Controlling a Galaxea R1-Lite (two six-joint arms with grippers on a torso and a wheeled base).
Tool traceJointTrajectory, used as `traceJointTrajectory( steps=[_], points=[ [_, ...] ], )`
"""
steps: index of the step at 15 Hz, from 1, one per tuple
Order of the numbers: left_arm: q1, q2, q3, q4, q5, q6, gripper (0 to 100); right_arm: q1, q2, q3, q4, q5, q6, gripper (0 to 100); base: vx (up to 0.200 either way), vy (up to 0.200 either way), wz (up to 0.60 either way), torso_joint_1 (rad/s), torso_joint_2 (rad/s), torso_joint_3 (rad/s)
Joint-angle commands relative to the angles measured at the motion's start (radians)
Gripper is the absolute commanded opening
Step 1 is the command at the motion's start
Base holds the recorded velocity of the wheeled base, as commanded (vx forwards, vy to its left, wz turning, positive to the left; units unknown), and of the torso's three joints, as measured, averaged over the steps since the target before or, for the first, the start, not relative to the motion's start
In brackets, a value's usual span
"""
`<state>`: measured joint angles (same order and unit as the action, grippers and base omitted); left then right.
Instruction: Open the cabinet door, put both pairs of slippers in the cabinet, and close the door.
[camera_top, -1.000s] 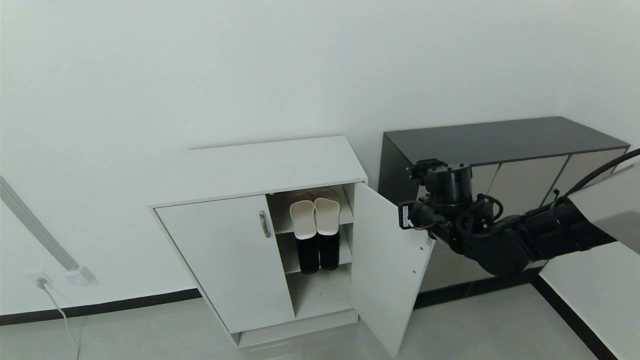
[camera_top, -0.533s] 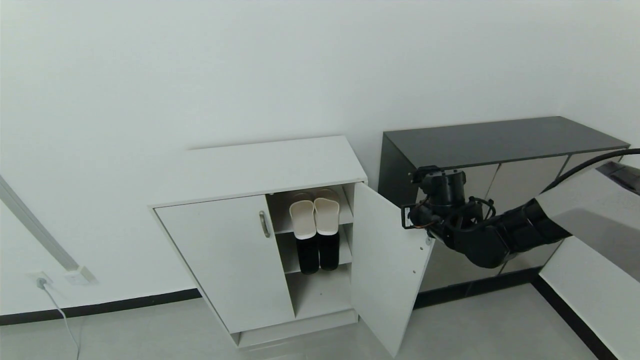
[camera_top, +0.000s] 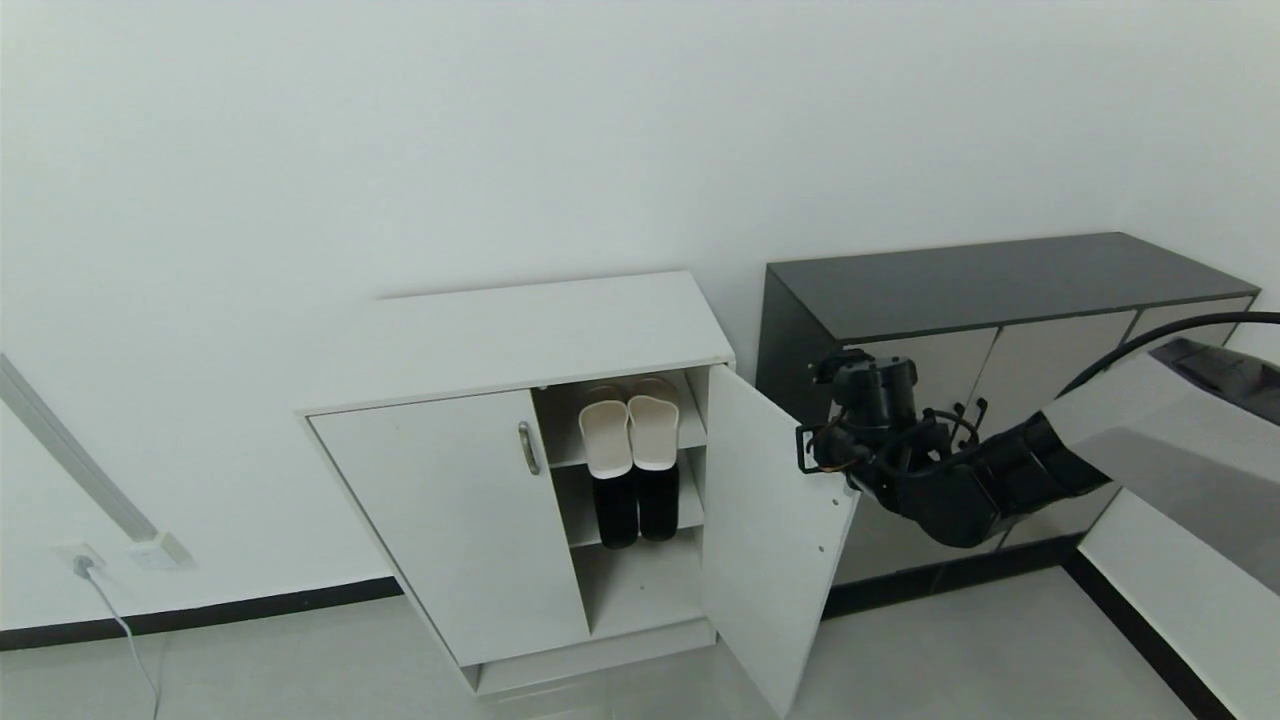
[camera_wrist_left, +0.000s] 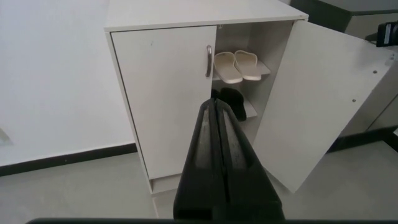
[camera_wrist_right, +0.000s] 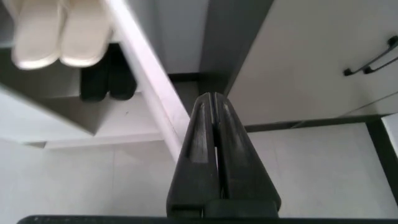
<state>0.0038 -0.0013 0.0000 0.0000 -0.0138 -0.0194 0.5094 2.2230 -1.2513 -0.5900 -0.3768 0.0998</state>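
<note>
Your left gripper (camera_wrist_left: 215, 106) is pressed together, pointed at the cabinet (camera_top: 520, 330). Inside, the white slippers (camera_top: 630, 432) sit high, with the black slippers (camera_top: 636, 505) at six o'clock just below them. At their three o'clock hangs the open door (camera_top: 775, 540). It's a stiff, light panel, so push its outer face near the free edge. Your right gripper (camera_wrist_right: 212, 99), fingers together, seems to touch that edge.

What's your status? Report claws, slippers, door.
Left claw shut, facing cabinet. Right claw shut, behind open door. White slippers, black slippers shelved inside. Swing path looks clear.
</note>
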Motion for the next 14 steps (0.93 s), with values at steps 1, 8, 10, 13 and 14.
traceJointTrajectory(
  steps=[1,8,10,13,14],
  points=[
    [0.001,0.001,0.0,0.0,0.0,-0.001,0,0.054,-0.045,0.042,0.001,-0.002,0.001,0,0.0,0.0,0.0,0.0,0.0,0.0],
    [0.001,0.001,0.0,0.0,-0.002,-0.001,0,0.166,-0.114,0.144,-0.033,0.003,0.026,0,0.0,0.0,0.0,0.0,0.0,0.0],
    [0.001,0.001,0.0,0.0,-0.002,-0.001,0,0.167,-0.115,0.161,-0.039,0.003,0.026,0,0.0,0.0,0.0,0.0,0.0,0.0],
    [0.001,0.001,0.0,0.0,-0.002,0.001,0,0.184,-0.115,0.174,-0.059,0.003,0.026,0,0.0,0.0,0.2,-0.001,0.0,-0.001],
    [-0.001,0.001,0.0,0.0,-0.002,-0.001,0,0.196,-0.117,0.181,-0.06,0.009,0.029,0,0.0,0.0,0.6,0.007,0.01,0.007]
  ],
)
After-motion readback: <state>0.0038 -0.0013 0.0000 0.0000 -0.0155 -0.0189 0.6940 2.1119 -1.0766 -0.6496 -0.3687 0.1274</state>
